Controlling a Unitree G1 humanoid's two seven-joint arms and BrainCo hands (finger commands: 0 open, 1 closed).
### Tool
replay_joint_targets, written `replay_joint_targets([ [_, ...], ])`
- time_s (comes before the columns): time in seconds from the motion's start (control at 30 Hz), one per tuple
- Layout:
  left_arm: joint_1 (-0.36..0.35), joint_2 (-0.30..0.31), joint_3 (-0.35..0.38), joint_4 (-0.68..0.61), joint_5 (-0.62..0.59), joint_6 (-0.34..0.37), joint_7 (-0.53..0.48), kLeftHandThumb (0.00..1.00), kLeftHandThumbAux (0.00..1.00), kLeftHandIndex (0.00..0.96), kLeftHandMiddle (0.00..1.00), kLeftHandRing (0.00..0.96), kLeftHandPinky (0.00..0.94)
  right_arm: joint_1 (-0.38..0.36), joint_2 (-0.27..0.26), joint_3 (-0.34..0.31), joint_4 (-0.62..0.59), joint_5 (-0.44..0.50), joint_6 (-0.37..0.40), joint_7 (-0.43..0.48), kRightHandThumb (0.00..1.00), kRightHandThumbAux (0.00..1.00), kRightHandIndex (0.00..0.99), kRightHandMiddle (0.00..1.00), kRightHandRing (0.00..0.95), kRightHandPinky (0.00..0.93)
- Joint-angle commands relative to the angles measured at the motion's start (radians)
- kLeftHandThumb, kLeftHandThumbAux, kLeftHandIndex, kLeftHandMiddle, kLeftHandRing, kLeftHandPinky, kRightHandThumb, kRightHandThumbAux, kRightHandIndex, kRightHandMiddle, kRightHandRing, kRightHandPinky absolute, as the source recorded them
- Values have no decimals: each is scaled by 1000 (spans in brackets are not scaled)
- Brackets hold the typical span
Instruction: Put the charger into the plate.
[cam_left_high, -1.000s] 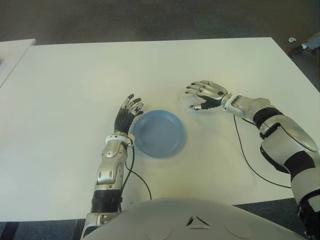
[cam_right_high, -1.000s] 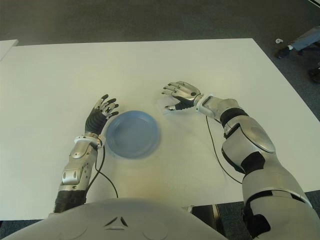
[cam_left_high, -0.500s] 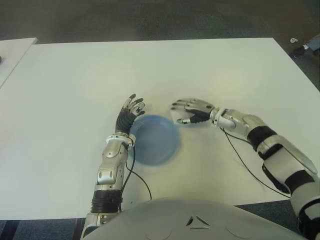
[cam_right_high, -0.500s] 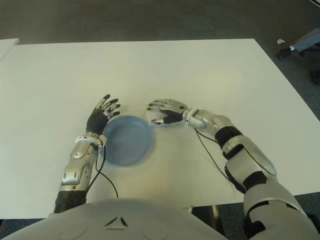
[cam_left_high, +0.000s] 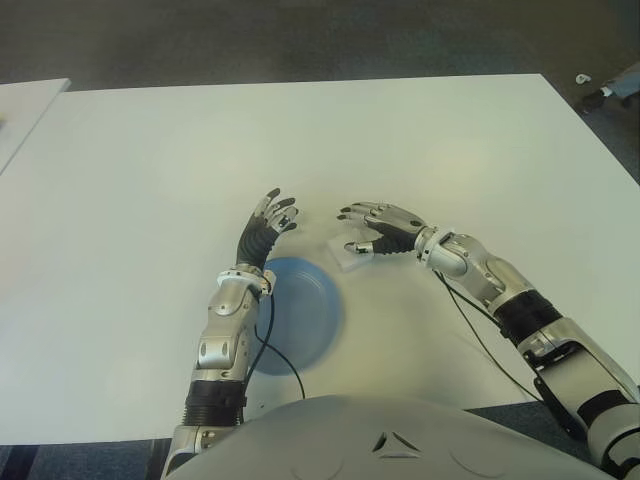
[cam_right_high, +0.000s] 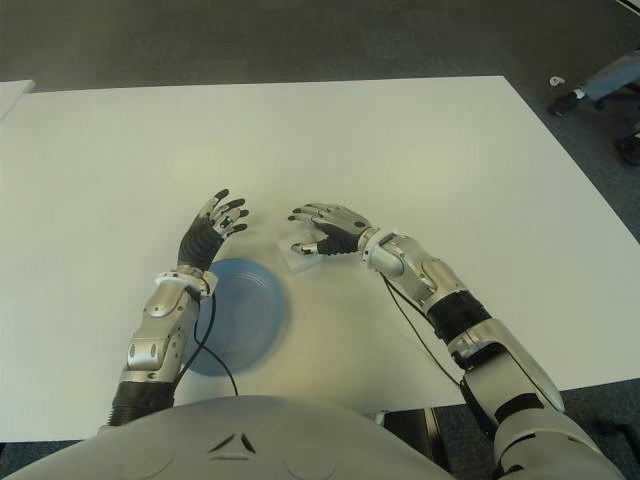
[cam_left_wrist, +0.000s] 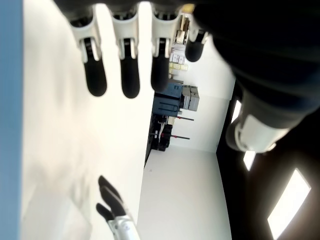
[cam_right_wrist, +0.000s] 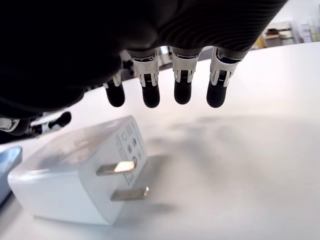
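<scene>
Two hands frame the work area on the white table (cam_left_high: 140, 180). The charger (cam_left_high: 350, 256), a small white block with two metal prongs, lies flat on the table just beyond the far right rim of the blue plate (cam_left_high: 310, 320); whether it touches that rim cannot be told. The right hand (cam_left_high: 385, 226) hovers palm-down over the charger with fingers extended and holding nothing; in the right wrist view the fingertips (cam_right_wrist: 182, 95) hang above and past the block, and the prongs point toward the camera. The left hand (cam_left_high: 268, 222) shows at the plate's far left edge, fingers spread and empty.

Step in hand, as judged: closing on the charger. A sound grasp would probably set the thumb on one broad side and the fingers on the opposite side, clear of the prongs, since the smooth casing may slide or tip if pinched at a corner. The lift need only clear the shallow rim before the short carry toward the robot's body.

Room to move: the table is broad, with bare surface on all sides of the charger. Its far and right edges lie well apart from both hands. The left hand, near the rim, is the only thing close to the carry path.
</scene>
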Motion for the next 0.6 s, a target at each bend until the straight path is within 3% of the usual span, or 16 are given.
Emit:
replay_joint_targets([
  [0.03,7,14,-7,5,-2,9,-21,124,579,90,196,233,253,50,34,-29,-79,-16,100,25,347,121,0,0,0,0],
  [0.27,4,21,-12,13,1,4,-34,119,571,88,189,222,243,42,62,-35,-62,-62,180,27,345,131,0,0,0,0],
  [0.6,9,17,-15,10,3,2,-31,120,564,95,198,229,254,-9,66,-59,119,-46,132,-17,357,139,0,0,0,0],
])
